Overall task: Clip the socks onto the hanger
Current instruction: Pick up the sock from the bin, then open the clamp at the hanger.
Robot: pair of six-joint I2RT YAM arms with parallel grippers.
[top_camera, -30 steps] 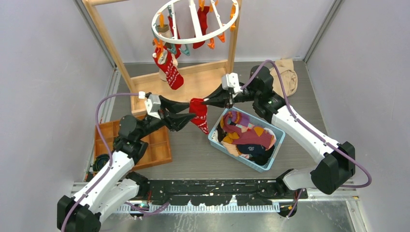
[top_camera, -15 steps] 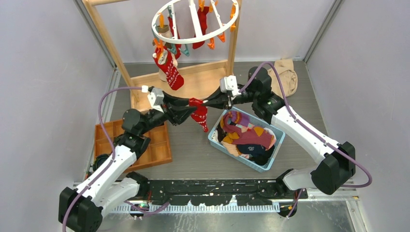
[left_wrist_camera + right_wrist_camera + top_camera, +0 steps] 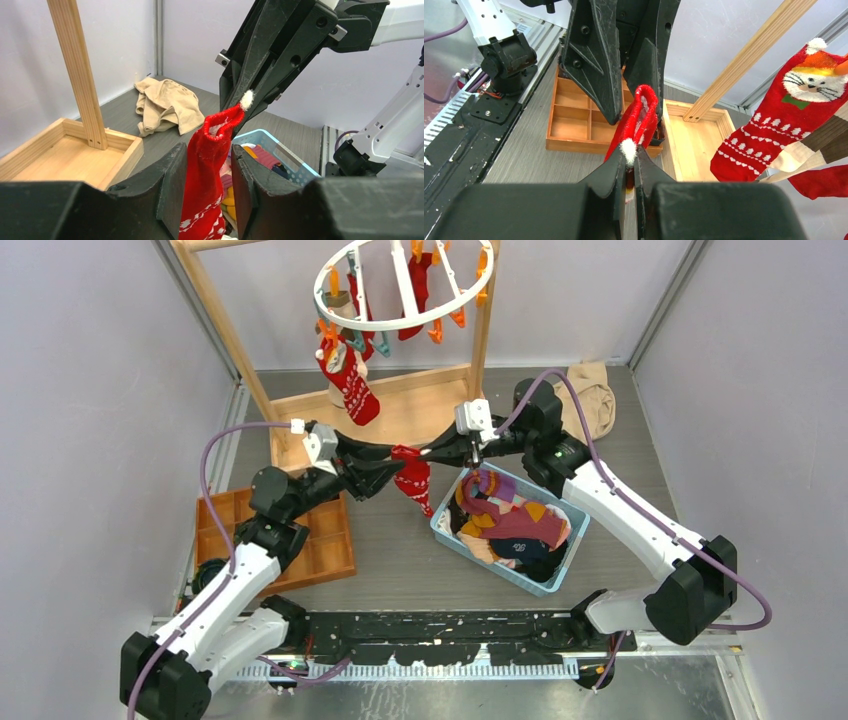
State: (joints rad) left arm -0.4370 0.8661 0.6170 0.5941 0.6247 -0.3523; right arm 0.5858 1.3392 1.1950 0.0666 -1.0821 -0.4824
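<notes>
Sock (image 3: 412,478), red with a white pattern low down and a white pompom at its cuff, hangs in the air just beside the blue basket (image 3: 500,572). Right claw (image 3: 428,452) is clenched on the cuff. Left claw (image 3: 397,461) brackets the sock below that, fingers (image 3: 172,185) touching it; whether they pinch it, I cannot tell.

I'm seeing the hanger (image 3: 405,285) hanging at the back above the frame (image 3: 420,410), with socks (image 3: 352,388) dangling under it. A sock (image 3: 412,478) is hanging between my left hand (image 3: 396,468) and right hand (image 3: 426,452), just left of the basket (image 3: 470,552) (more are lying in it). The tray (image 3: 300,540) is sitting far left on the surface (image 3: 400,560), and the cloth (image 3: 590,400) is lying back right.
</notes>
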